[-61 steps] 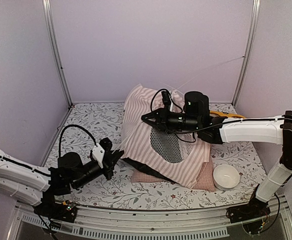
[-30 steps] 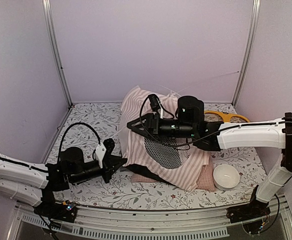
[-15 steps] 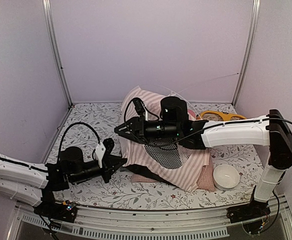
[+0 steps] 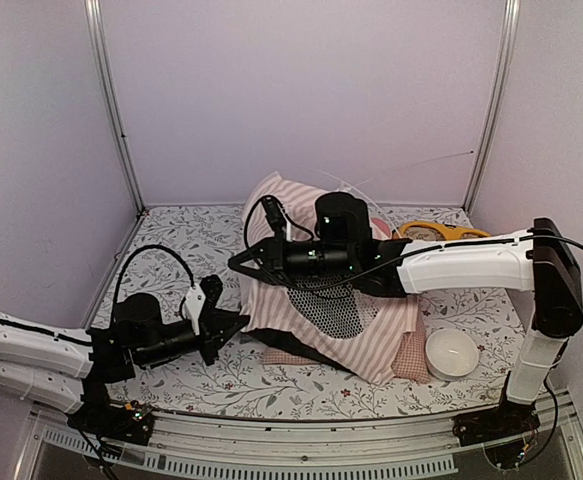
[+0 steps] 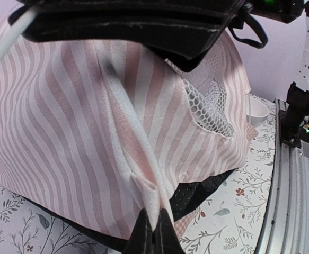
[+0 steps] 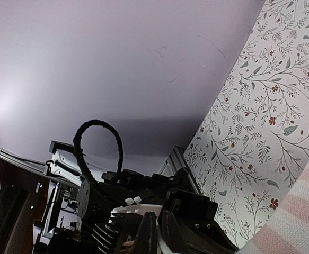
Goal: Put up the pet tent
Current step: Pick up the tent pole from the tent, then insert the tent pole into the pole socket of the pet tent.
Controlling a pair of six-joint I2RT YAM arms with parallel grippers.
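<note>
Tent count: one pet tent (image 4: 301,215), pink-and-white striped, slumped in a heap at the middle of the floral table (image 4: 171,240), with one oval mesh window (image 4: 333,312) facing up and forward. One pink checked cushion (image 4: 409,358) pokes out from under the tent's right front corner. One white bowl (image 4: 451,352) sits just right of the tent, and one yellow looped item (image 4: 449,231) lies behind the tent's right side.

Two arms are in view. The left gripper (image 4: 236,325) meets the tent's lower left edge. The right gripper (image 4: 235,263) reaches across the top of the tent and ends just past its left side, above the left one.

Floral surface shows left of the tent as far as the side wall, and in front of it down to the rail.

The left wrist view shows what the overhead view hides — its fingers pinched tight on a fold of striped fabric low on the tent. The right wrist view shows that gripper's fingers pressed together, the tent only a striped corner at lower right; whether something thin sits between them I cannot tell.
</note>
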